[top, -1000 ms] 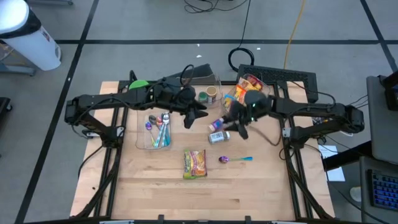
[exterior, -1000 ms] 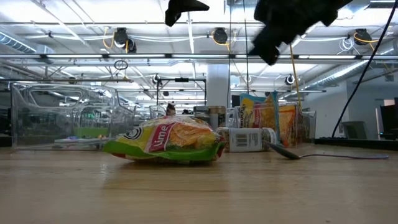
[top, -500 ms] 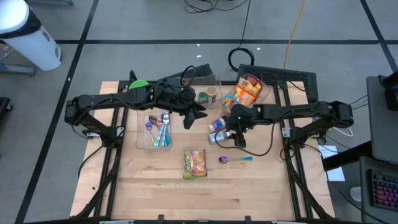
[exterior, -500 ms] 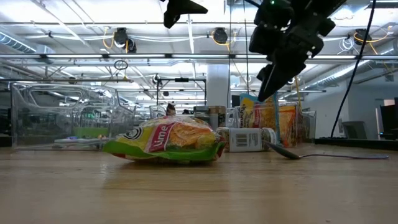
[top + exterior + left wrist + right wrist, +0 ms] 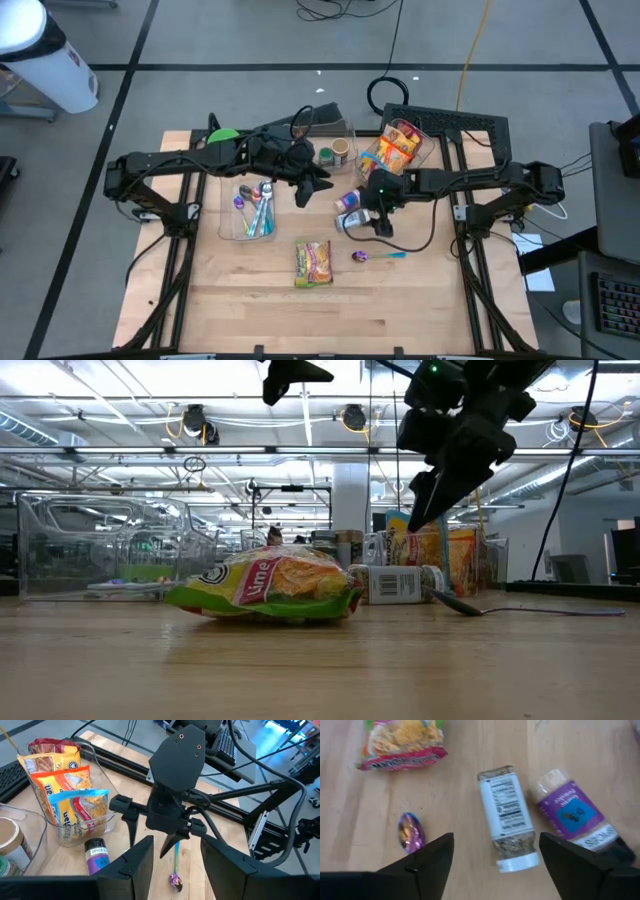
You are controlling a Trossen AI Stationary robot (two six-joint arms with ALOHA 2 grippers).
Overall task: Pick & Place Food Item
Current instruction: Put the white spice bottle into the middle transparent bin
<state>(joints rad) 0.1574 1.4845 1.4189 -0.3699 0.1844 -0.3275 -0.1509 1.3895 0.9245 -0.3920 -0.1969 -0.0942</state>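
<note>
Two spice jars (image 5: 509, 818) lie below the open right end effector (image 5: 495, 852).

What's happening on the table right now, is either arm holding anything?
Neither arm holds anything. The right end effector hangs open just above two spice bottles lying on the wooden table: a white-labelled bottle of dark seasoning and a purple-labelled bottle. A green and orange noodle packet and an iridescent spoon with a blue handle lie closer to the front edge. The left end effector waits, empty, above the middle of the table.
</note>
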